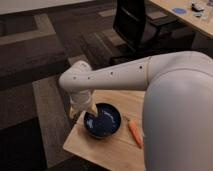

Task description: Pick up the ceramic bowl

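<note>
The ceramic bowl (104, 121) is round, glossy and dark navy blue. It sits on a small light wooden table (95, 149), towards its left side. An orange carrot (135, 132) lies just right of the bowl. My white arm reaches in from the right and bends down at the wrist. My gripper (89, 111) is well above the bowl's left rim, with tan fingers (93, 109) pointing down.
A black office chair (135, 25) stands behind the table. A long wooden desk (187, 17) with a blue disc (179, 10) is at the top right. Dark patterned carpet (35, 70) surrounds the table. My arm's body covers the table's right part.
</note>
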Robot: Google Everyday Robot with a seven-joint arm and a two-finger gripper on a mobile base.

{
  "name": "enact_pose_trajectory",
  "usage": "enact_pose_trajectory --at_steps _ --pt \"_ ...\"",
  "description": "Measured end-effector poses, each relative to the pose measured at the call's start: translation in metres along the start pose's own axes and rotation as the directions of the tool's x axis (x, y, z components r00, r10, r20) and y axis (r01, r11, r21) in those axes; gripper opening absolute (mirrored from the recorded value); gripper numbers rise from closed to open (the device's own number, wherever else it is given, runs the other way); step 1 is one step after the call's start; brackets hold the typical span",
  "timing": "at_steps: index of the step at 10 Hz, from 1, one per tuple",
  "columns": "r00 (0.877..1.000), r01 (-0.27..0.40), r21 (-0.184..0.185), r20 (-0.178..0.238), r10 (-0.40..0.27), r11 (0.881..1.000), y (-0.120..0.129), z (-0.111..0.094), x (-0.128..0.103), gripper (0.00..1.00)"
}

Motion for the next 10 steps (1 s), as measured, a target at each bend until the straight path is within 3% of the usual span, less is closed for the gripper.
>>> enact_pose_trajectory --at_steps 4,10 --pt "1.000 0.014 -0.024 0.016 -0.013 1.000 -0.003 0.017 -0.005 0.65" --pt "0.999 0.033 -0.026 0.019 -0.033 0.999 -0.010 0.044 -0.006 0.65"
